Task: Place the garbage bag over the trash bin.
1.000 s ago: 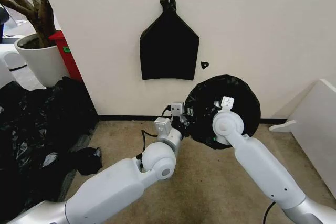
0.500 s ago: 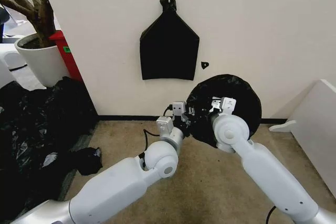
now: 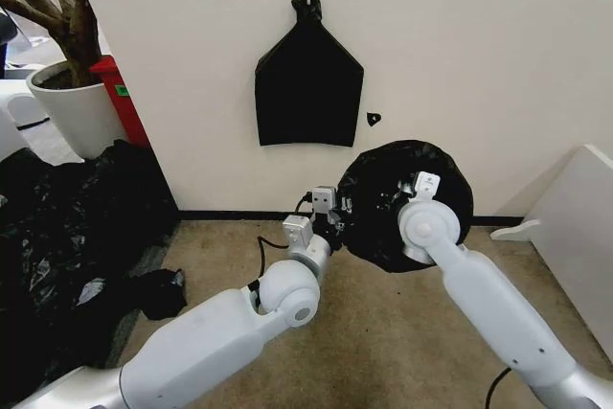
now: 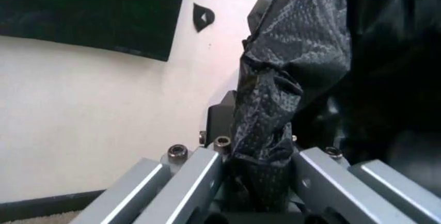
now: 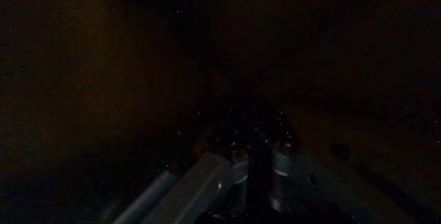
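Note:
The garbage bag (image 3: 436, 165) is glossy black film spread into a round, wrinkled disc just in front of the wall. My left gripper (image 3: 335, 213) is at the disc's left edge. In the left wrist view, that left gripper (image 4: 258, 154) is shut on a bunched fold of the garbage bag (image 4: 265, 105). My right gripper (image 3: 414, 191) reaches into the middle of the black film. In the dark right wrist view its fingers (image 5: 227, 170) stand close together on a thin dark strip of bag. The trash bin is hidden.
A flat black bag (image 3: 308, 83) hangs on the wall above. A heap of black plastic sheeting (image 3: 67, 227) lies at the left by a white plant pot (image 3: 72, 107) and a red object (image 3: 123, 93). A white board (image 3: 575, 222) leans at the right.
My right arm has shifted a little to the right, and the bag's disc stayed nearly in place. The left gripper keeps its hold on the bag's edge.

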